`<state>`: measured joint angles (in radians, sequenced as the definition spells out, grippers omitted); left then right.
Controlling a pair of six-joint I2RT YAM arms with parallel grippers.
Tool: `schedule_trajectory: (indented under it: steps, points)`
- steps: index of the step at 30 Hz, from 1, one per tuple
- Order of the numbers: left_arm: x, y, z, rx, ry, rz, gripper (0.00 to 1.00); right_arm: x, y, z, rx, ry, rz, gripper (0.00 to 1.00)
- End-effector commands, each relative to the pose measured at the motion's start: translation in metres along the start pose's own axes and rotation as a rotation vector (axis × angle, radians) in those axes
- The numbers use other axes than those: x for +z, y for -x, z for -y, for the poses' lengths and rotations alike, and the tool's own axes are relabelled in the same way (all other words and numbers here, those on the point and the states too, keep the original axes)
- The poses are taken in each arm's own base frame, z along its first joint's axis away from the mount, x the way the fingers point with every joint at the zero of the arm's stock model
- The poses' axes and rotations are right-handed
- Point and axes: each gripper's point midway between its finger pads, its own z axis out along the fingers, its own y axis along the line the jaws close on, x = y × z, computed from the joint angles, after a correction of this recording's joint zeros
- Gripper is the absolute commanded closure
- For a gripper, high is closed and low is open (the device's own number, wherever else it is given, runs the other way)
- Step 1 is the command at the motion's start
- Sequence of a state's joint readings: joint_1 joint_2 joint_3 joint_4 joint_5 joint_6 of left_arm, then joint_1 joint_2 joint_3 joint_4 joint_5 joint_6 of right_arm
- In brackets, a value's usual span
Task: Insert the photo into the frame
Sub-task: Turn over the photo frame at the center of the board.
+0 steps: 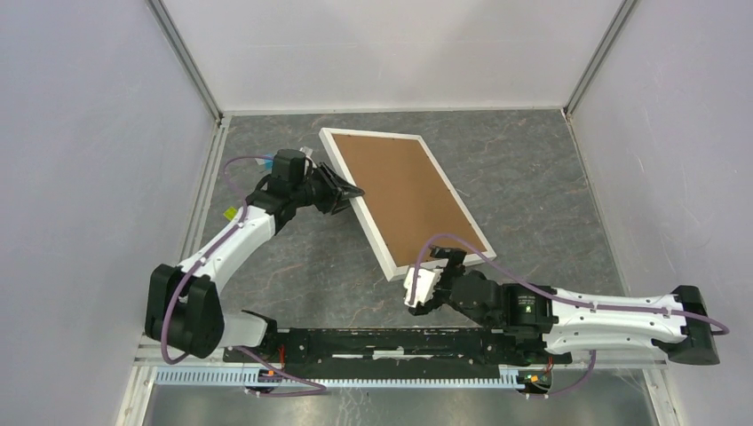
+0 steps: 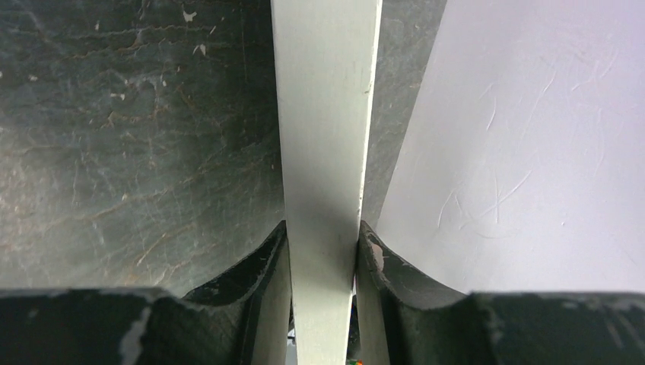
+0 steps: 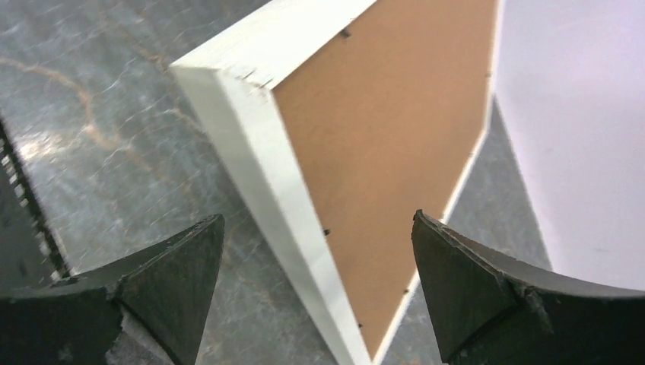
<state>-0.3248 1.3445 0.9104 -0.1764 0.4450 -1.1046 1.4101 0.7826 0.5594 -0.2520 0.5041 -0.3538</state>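
The white frame (image 1: 368, 232) sits mid-table, back side up, with the brown backing board (image 1: 404, 197) in it. It looks tilted off the table. My left gripper (image 1: 353, 193) is shut on the frame's left long edge, and the white edge (image 2: 325, 152) runs between its jaws (image 2: 322, 243). My right gripper (image 1: 432, 275) is open and empty at the frame's near corner. In the right wrist view the frame's edge (image 3: 262, 167) and the board (image 3: 395, 137) lie beyond its spread fingers (image 3: 179, 266), with the gripper (image 3: 319, 251) not touching. The photo is not in view.
The grey marbled tabletop (image 1: 524, 195) is enclosed by white walls (image 1: 391, 53) on three sides. A black rail (image 1: 382, 342) runs along the near edge between the arm bases.
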Motion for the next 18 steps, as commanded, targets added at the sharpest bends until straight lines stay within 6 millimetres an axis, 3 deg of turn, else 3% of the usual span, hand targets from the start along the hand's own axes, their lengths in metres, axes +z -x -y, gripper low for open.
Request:
schedule_trajectory:
  steps: [1,8,13,16,18]
  points:
    - [-0.038,0.015,0.051,0.041,-0.069,0.084,0.98,0.002,0.023,0.034,0.0,-0.218,0.067,0.02]
    - [-0.056,0.022,0.074,-0.006,-0.078,0.126,0.98,0.009,0.032,0.027,-0.01,-0.363,0.152,0.08]
    - [-0.061,0.024,0.08,-0.017,-0.074,0.135,0.98,0.009,0.04,0.046,0.049,-0.495,0.115,0.14]
    - [-0.062,0.025,0.084,-0.03,-0.079,0.138,0.98,0.003,0.045,0.056,0.104,-0.547,0.128,0.29]
    - [-0.063,0.027,0.087,-0.036,-0.085,0.144,0.98,0.001,0.046,0.061,0.129,-0.568,0.14,0.32]
